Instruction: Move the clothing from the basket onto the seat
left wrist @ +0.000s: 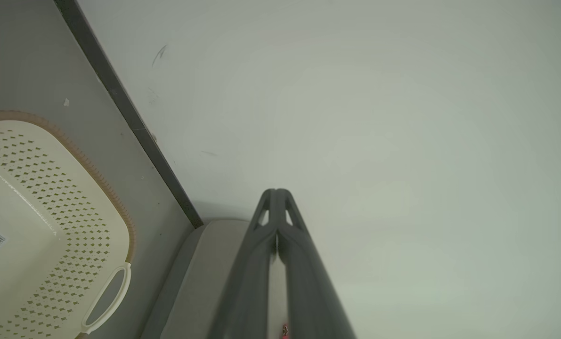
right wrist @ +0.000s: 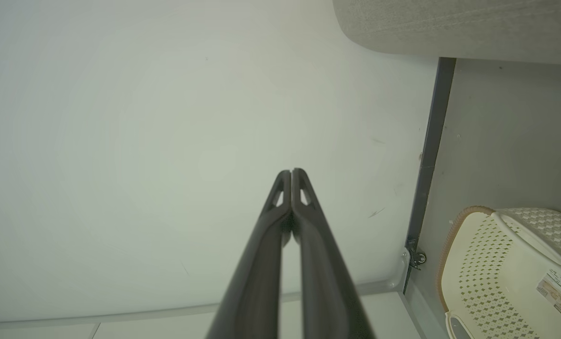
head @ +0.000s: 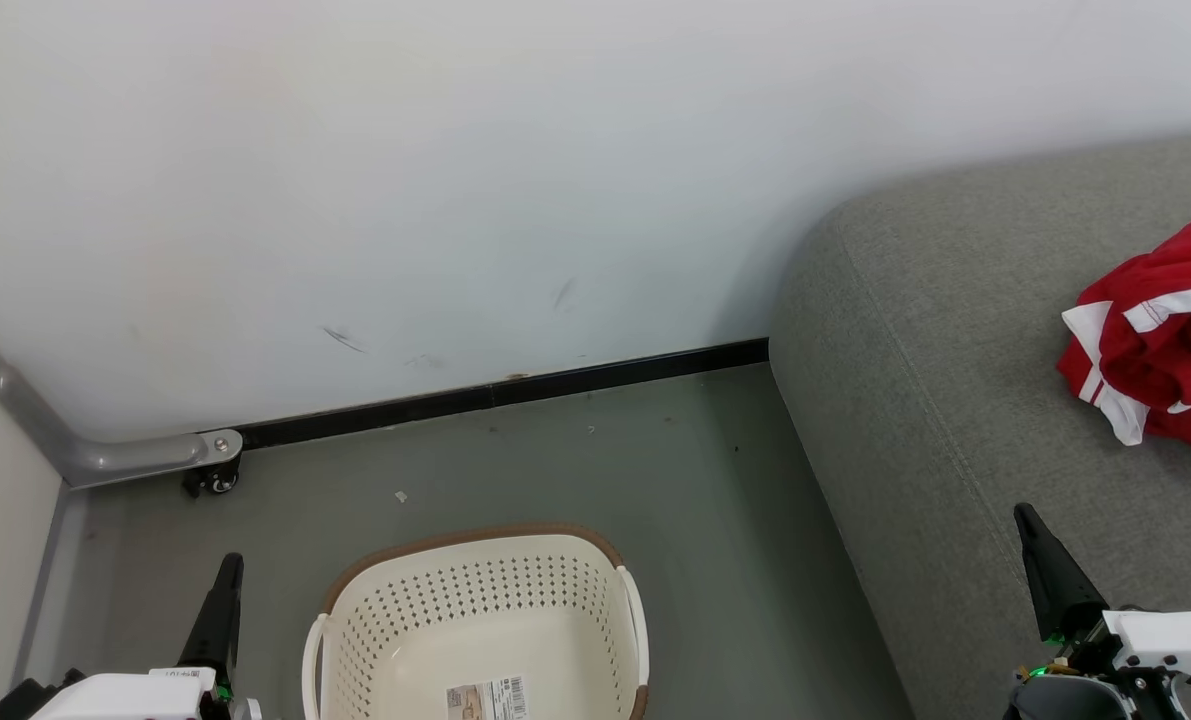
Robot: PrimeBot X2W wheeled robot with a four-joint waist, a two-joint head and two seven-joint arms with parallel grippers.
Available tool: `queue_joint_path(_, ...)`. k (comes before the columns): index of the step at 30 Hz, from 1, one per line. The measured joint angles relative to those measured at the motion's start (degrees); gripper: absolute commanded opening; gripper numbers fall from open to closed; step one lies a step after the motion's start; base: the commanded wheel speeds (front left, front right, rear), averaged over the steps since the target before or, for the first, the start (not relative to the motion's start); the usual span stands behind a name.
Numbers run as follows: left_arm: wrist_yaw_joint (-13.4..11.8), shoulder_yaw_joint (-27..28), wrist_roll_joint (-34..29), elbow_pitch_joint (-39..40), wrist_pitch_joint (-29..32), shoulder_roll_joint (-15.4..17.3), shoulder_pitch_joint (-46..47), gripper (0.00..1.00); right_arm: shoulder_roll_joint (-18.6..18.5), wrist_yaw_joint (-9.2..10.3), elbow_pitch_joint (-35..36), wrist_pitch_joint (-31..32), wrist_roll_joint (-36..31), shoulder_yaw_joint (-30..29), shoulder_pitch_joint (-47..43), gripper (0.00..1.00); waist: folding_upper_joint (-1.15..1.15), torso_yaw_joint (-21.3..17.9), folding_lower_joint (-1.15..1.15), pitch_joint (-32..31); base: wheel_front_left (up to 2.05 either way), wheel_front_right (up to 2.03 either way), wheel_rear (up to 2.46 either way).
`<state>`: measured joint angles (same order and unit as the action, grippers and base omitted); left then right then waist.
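Presently clothing [head: 1160, 340] lies bunched on seat [head: 915, 330], well apart from its rounded corner; basket [head: 475, 620] on floor [head: 715, 520]; left gripper [left wrist: 276, 190] and right gripper [right wrist: 291, 170] pressed together.

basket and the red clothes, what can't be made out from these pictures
Cream-white perforated plastic basket: near part cut off by the head view's bottom edge; both wrist views crop it too.
Red and white fabric clothing on the grey woven sofa seat: cropped by the head view's right edge, so the garment count is unclear.
Barcode sticker inside the basket: print too small to read in the head view.
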<state>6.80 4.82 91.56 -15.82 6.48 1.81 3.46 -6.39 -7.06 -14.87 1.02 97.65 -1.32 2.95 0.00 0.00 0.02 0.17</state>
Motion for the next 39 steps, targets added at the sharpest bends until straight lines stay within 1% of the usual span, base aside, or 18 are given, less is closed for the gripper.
queue_joint_path(39, 0.0, 0.0, 0.0, 0.0, 0.0, 0.0, 0.0, 0.00, 0.3, 0.00, 0.0, 0.3, -0.4, -0.4, 0.0, 0.00, 0.00, 0.0, 0.00, 0.0, 0.00, 0.00, 0.00)
